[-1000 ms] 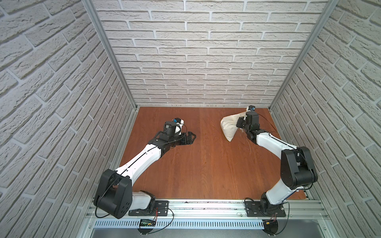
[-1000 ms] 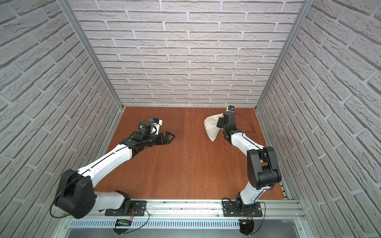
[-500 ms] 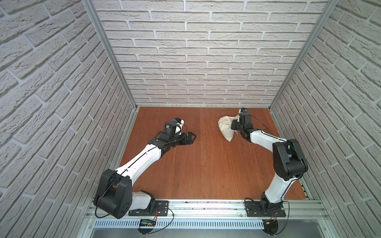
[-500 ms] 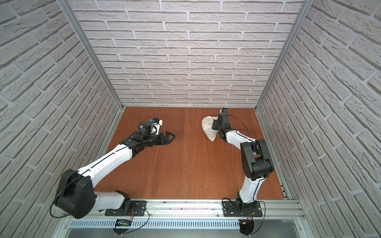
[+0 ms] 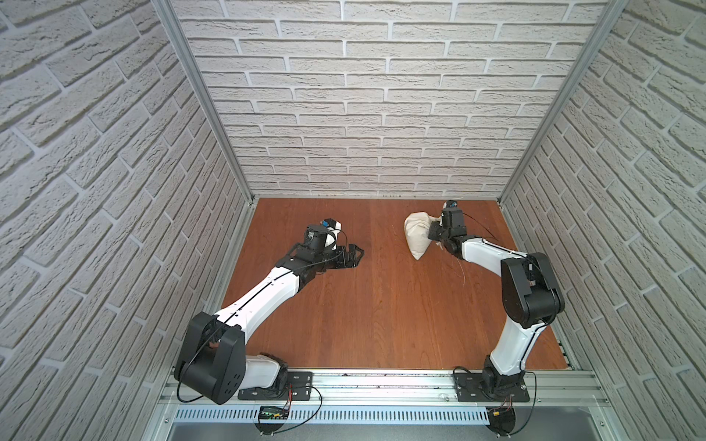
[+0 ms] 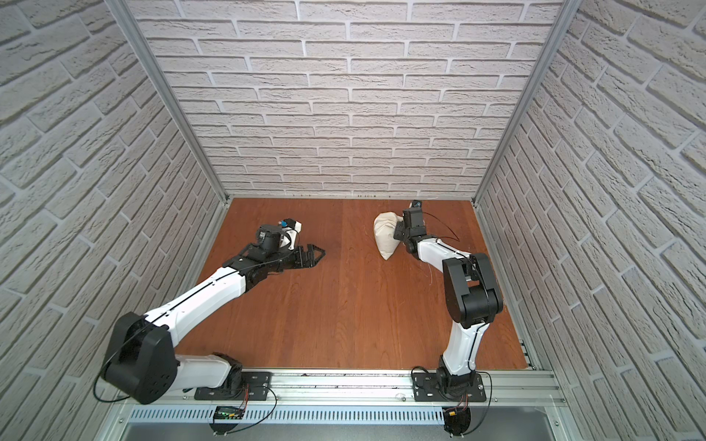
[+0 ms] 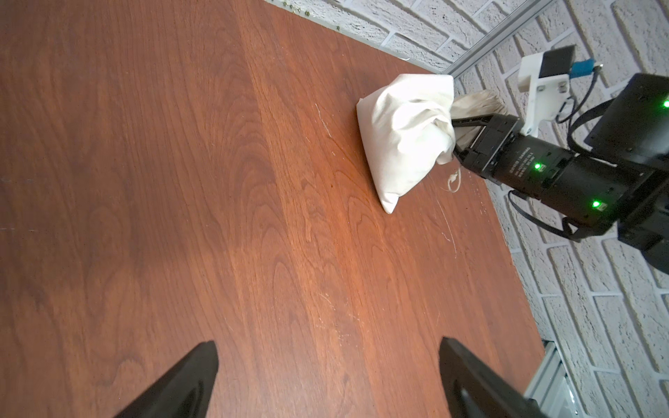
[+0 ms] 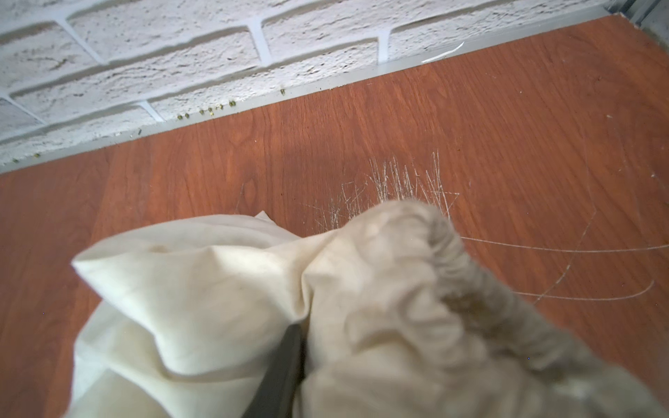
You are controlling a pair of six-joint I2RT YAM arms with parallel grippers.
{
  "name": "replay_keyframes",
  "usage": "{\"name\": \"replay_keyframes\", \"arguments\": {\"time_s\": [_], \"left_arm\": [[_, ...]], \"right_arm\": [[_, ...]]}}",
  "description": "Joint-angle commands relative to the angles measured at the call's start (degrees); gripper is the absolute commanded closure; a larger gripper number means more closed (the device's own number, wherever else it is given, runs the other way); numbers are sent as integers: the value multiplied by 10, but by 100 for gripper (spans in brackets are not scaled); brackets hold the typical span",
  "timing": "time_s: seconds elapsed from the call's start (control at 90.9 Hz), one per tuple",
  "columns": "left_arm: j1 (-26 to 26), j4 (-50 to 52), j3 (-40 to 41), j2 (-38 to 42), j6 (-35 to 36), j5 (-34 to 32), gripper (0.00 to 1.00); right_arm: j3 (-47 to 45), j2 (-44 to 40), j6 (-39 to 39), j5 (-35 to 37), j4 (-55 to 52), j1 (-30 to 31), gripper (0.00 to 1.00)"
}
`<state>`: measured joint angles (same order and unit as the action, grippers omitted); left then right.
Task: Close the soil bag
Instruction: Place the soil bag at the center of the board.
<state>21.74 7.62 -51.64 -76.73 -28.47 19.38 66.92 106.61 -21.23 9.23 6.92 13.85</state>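
- While the left arm stretches low over the red-brown wooden tabletop, the left gripper points toward the table's middle, fingers spread wide, holding nothing.
- Small wrinkled cream cloth soil bag lies on the tabletop near the back right corner, well apart from the left gripper.
- Right arm: elbow folded high, forearm angled toward the bag. The right gripper straddles the gathered neck; clamped or loose, cannot tell.
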Motion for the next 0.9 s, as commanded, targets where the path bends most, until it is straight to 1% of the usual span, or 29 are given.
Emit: {"name": "replay_keyframes", "arguments": {"time_s": [0.0,0.176,0.275,0.407,0.484,0.649,0.891], "left_arm": [[5,-22,0,-3,-3,-4,2],[8,-24,1,-2,-4,-6,2],[9,-22,1,-1,-3,-8,2],[9,-21,4,2,-1,-11,2],[9,-22,5,2,-1,-11,2],[9,-25,8,4,-4,-10,2],[9,-25,12,19,-4,-19,2]], "right_arm": [[-6,8,-2,-42,-69,7,65],[-6,1,-11,-52,-77,7,48],[-9,-7,-20,-59,-83,7,33],[-20,-24,-34,-79,-85,8,18],[-24,-34,-39,-89,-88,9,14],[-34,-61,-47,-100,-105,10,9],[-68,-143,-59,-112,-132,11,6]]}}
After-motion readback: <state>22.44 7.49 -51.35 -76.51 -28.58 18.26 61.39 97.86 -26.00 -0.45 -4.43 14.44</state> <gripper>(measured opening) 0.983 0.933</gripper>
